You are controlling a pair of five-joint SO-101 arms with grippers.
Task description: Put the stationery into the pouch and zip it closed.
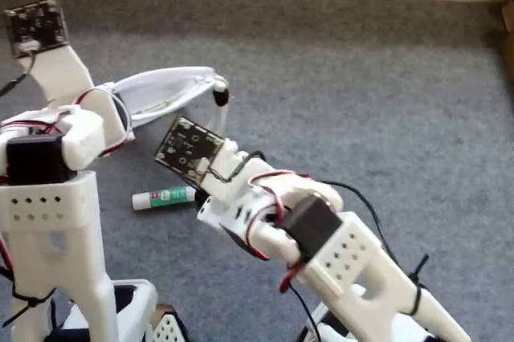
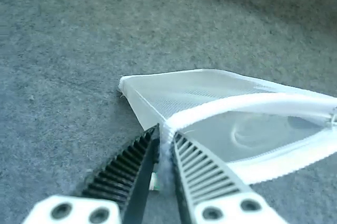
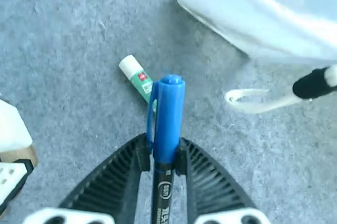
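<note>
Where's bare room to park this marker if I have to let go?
Free: the wide carpet past the pouch's black pull, and the strip between the pouch and the far edge. Crowded: the pocket between the pouch, the glue stick and the right end effector holding the marker. The left end effector grips the pouch rim.

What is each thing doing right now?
pouch, unzipped, mouth open
pen, capped, gripped upright
glue stick, lying flat, outside the pouch
left gripper, shut on pouch edge
right gripper, shut on pen
</note>
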